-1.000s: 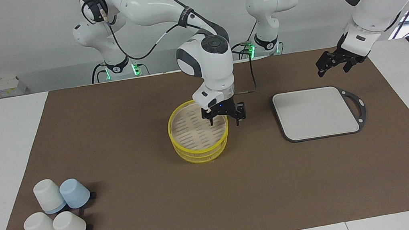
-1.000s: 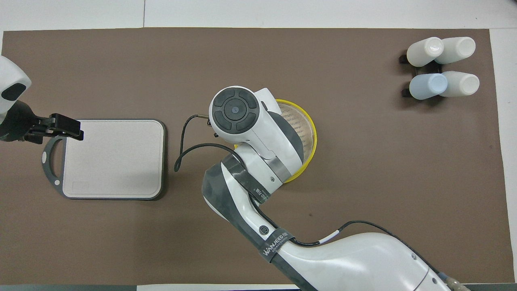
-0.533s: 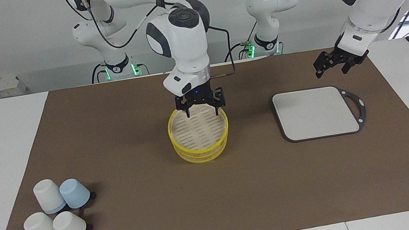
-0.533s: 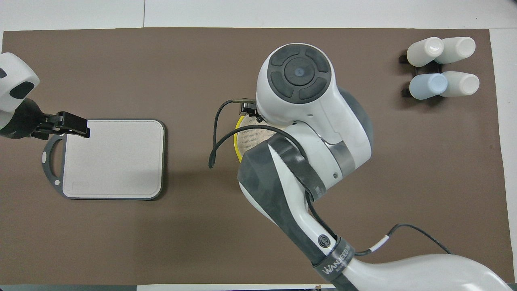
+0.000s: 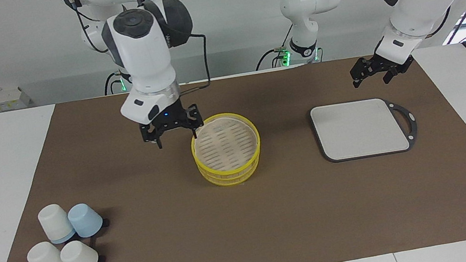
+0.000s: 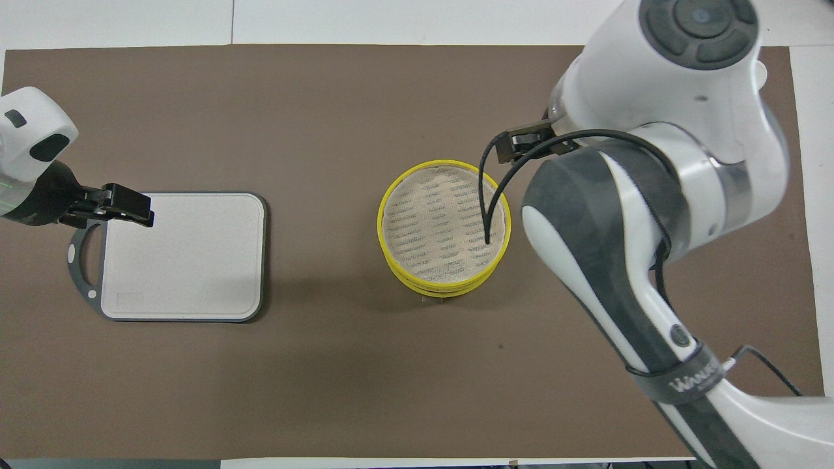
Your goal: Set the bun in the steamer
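The steamer [image 5: 229, 174] is a round yellow-rimmed basket in the middle of the brown mat, with only a pale slatted surface showing inside its rim [image 6: 383, 229]. The bun is hidden or out of view. My right gripper [image 5: 174, 134] hangs open and empty over the mat, just beside the steamer toward the right arm's end. In the overhead view the right arm's wrist covers it. My left gripper [image 5: 373, 73] is open and empty, raised over the mat by the grey board's handle corner [image 6: 127, 210].
A grey rectangular board [image 5: 359, 128] [image 6: 186, 257] with a looped handle lies toward the left arm's end. Several upturned white and pale blue cups [image 5: 65, 241] [image 6: 713, 107] cluster at the right arm's end, farther from the robots. A black cable hangs over the steamer.
My right gripper has lifted away from over the steamer and swung toward the right arm's end, uncovering the basket from above. The left gripper has drifted slightly.
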Action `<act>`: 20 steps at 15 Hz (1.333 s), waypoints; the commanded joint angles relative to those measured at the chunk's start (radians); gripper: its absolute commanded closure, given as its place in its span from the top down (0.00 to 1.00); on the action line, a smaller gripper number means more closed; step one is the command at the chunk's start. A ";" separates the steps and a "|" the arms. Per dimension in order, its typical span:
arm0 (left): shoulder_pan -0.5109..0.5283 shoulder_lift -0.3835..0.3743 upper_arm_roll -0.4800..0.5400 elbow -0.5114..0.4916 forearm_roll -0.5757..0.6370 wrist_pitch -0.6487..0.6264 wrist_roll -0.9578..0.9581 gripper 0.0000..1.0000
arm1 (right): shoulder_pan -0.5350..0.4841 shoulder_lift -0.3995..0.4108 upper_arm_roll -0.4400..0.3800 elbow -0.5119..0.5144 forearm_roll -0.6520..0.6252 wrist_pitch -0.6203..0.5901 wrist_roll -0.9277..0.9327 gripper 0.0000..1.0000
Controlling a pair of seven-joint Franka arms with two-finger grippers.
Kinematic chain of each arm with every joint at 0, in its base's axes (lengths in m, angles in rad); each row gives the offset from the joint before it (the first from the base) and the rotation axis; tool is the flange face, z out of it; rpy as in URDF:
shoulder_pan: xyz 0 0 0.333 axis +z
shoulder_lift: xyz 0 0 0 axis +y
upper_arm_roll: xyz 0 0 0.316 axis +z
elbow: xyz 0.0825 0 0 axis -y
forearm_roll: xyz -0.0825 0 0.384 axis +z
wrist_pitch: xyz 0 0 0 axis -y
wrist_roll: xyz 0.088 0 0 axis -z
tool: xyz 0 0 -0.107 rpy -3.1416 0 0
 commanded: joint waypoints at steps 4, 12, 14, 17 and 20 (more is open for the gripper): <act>-0.004 0.005 0.007 0.023 0.022 -0.011 0.000 1.00 | -0.188 -0.115 0.016 -0.084 0.007 -0.103 -0.143 1.00; 0.008 -0.011 0.010 0.017 0.021 -0.014 0.000 1.00 | -0.330 -0.219 0.014 -0.233 0.020 -0.080 -0.241 1.00; 0.008 -0.011 0.010 0.017 0.021 -0.014 0.000 1.00 | -0.341 -0.219 0.013 -0.231 0.020 -0.085 -0.244 1.00; 0.010 -0.011 0.010 0.017 0.021 -0.014 0.000 1.00 | -0.344 -0.219 0.014 -0.231 0.022 -0.088 -0.244 1.00; 0.010 -0.011 0.010 0.017 0.021 -0.014 0.000 1.00 | -0.344 -0.221 0.013 -0.233 0.022 -0.105 -0.242 1.00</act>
